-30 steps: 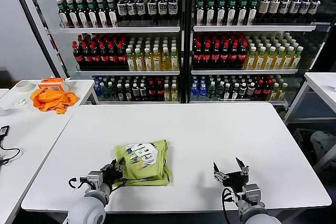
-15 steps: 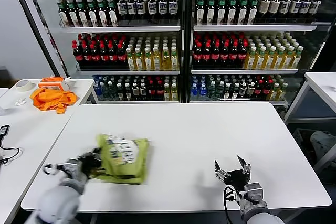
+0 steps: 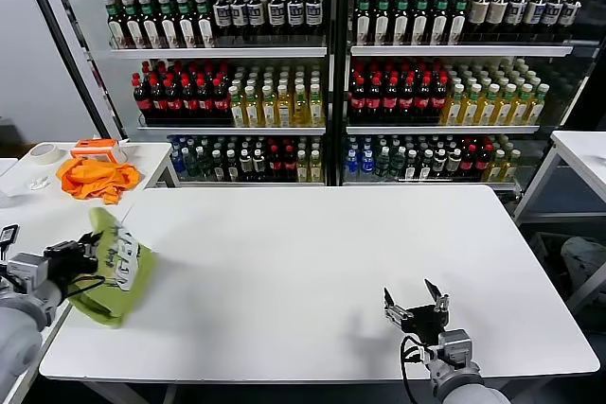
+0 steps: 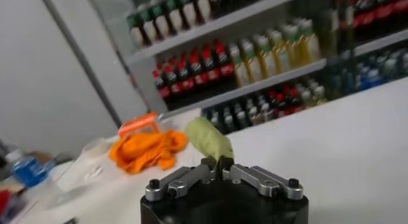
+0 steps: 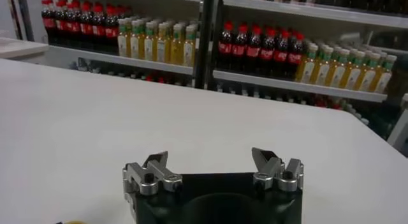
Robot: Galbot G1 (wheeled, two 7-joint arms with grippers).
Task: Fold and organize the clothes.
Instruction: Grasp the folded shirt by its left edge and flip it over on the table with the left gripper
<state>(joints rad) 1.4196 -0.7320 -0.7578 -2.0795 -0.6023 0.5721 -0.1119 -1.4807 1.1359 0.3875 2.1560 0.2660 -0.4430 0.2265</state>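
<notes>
Right claw (image 3: 415, 305) sits parked over the near edge of the white table (image 3: 322, 262), toward its right corner, fingers spread wide, nothing between them; the right wrist view shows the same, only bare tabletop ahead. Left claw (image 3: 83, 254) hangs at the table's left edge near the front, clamped tight on the folded light yellow-green soft T-shirt bundle (image 3: 114, 267). The bundle is lifted and tilted on edge, hanging partly over the left edge, with some white lettering on the folded face showing. In the left wrist view the fingertips pinch a bit of the green fabric (image 4: 209, 137), the rest bulging up past them.

Step in hand, by the look of it: folding done, now the organize part, carrying the folded shirt off to the left side. Next move likely calls for setting the bundle flat on a surface without the fold springing loose, then letting go; thin fabric held at one edge may unroll or sag if tipped further.

Farther left, a second white side table (image 3: 57, 205) carries a crumpled bright orange cloth (image 3: 93, 178) and a tape roll (image 3: 42, 153). Behind everything, drink coolers full of bottles (image 3: 331, 63).
</notes>
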